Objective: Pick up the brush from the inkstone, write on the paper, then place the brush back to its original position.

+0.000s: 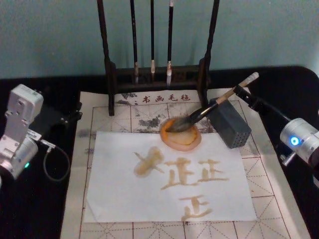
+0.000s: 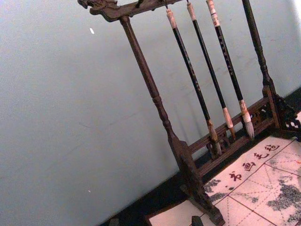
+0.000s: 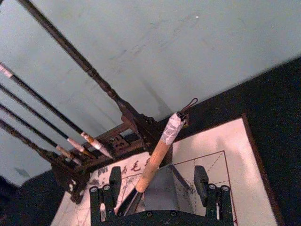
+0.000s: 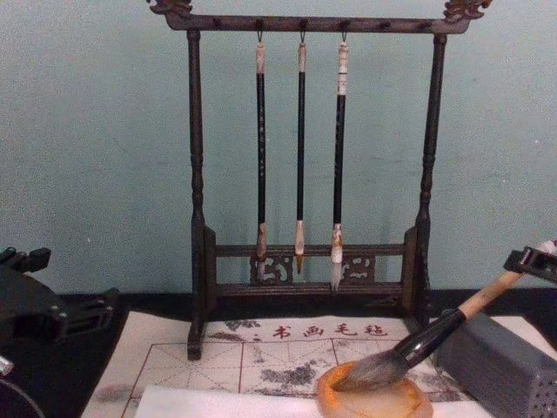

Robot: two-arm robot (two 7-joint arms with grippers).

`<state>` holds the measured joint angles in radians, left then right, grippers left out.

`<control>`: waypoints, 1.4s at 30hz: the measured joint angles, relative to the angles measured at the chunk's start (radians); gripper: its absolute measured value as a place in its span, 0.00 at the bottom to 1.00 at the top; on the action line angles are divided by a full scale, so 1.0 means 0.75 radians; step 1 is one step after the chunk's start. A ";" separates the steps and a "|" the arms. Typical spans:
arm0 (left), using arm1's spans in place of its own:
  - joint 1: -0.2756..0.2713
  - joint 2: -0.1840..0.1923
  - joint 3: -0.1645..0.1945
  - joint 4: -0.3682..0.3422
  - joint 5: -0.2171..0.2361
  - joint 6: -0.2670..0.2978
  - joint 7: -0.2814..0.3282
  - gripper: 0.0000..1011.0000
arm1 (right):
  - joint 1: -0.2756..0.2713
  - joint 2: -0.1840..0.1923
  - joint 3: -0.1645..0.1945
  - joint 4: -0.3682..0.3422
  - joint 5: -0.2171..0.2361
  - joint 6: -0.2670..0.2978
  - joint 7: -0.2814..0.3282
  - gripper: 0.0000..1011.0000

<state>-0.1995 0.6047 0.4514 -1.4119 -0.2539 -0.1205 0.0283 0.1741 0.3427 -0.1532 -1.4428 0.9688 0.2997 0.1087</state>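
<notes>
Right fingers (image 1: 245, 95): spread wide, one on each side of the upper handle of the brush (image 1: 199, 115). In the right wrist view there is a gap on both sides, so I grip nothing. My right arm reaches in from the right edge of the worktop (image 1: 299, 79), over the far right corner of the mat (image 1: 269, 194).

Brush: lying tilted. The bristles sit in the inkstone (image 1: 169, 142), the black shaft leans across the top of the grey block (image 1: 230, 124), and the white-wrapped end points up and to the right.

Inkstone: on the mat, overlapping the far edge of the paper (image 1: 119, 199), with the grey block just beside it on the right.

Paper: flat on the mat, with amber-brown strokes across its middle and near side.

Rack (image 4: 197, 174): at the back of the mat, upright, with three thin brushes (image 4: 300, 148) hanging from its top bar.

Left arm (image 1: 20, 129): parked at the left edge of the worktop, off the mat. Its gripper is open.
</notes>
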 joint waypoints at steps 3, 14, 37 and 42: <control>0.000 0.000 0.000 0.000 0.000 0.000 0.000 0.99 | 0.020 -0.020 0.000 0.019 0.030 0.005 -0.019 0.99; 0.000 0.000 0.000 0.000 0.000 0.000 0.000 0.99 | 0.058 -0.056 -0.028 0.046 0.095 0.015 -0.071 0.99; 0.000 0.000 0.000 0.000 0.000 0.000 0.000 0.99 | 0.152 -0.071 -0.086 0.151 0.179 -0.009 -0.108 0.99; 0.000 0.000 0.000 0.000 0.000 0.000 0.000 0.99 | 0.145 -0.074 -0.095 0.137 0.196 -0.021 -0.119 0.99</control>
<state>-0.1995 0.6047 0.4514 -1.4120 -0.2539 -0.1206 0.0283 0.2826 0.2868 -0.2247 -1.3401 1.1156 0.2838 0.0194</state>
